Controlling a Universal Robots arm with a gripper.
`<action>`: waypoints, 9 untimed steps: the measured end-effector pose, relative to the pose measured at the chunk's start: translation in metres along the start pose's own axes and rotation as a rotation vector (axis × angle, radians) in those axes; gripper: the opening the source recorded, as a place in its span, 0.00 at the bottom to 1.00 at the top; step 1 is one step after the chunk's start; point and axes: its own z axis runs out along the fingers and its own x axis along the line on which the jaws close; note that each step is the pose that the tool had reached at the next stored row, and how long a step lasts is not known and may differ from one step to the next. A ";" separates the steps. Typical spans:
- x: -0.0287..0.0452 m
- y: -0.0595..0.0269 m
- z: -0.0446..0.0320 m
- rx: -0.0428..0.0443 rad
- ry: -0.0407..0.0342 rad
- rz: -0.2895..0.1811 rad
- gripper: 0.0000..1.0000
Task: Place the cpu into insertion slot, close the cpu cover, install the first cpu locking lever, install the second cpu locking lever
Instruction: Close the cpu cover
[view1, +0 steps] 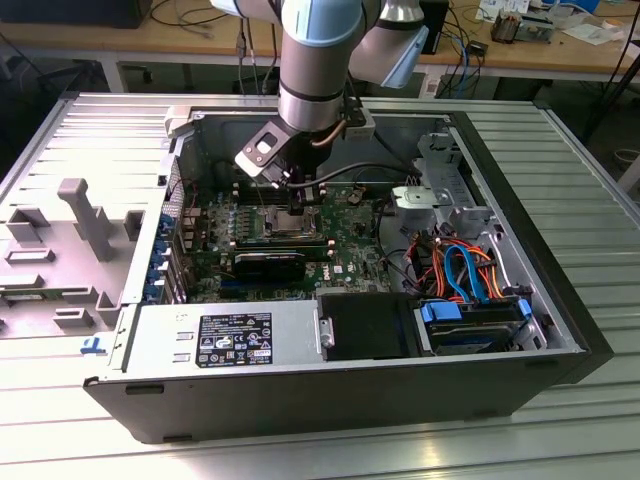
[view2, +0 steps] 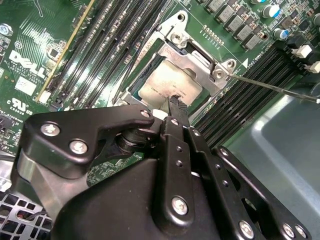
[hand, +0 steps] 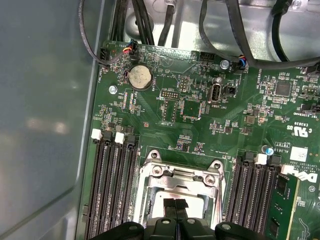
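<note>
- Ribbed metal table (view1: 590, 180) is seen bearing an open computer case (view1: 350, 400), with wooden benches (view1: 150, 40) behind.
- The silver cpu (view2: 160, 82) is seated in the insertion slot (view1: 280, 224) on the green motherboard (hand: 200, 125).
- It is framed by the cpu cover (view2: 197, 67); a thin locking lever (view2: 272, 86) is seen just beside.
- The gripper (view2: 176, 102) is clenched with nothing grasped, its tips rested on the cpu's top.

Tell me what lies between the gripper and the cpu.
Nothing. In the second wrist view the gripper meets the bare top of the cpu with no visible gap.
</note>
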 end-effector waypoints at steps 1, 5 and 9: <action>0.0000 0.0000 0.0003 0.0000 0.0000 0.000 0.11; -0.0001 0.0000 0.0010 0.0000 0.0001 0.000 0.11; -0.0002 0.0000 0.0016 0.0000 0.0001 0.000 0.11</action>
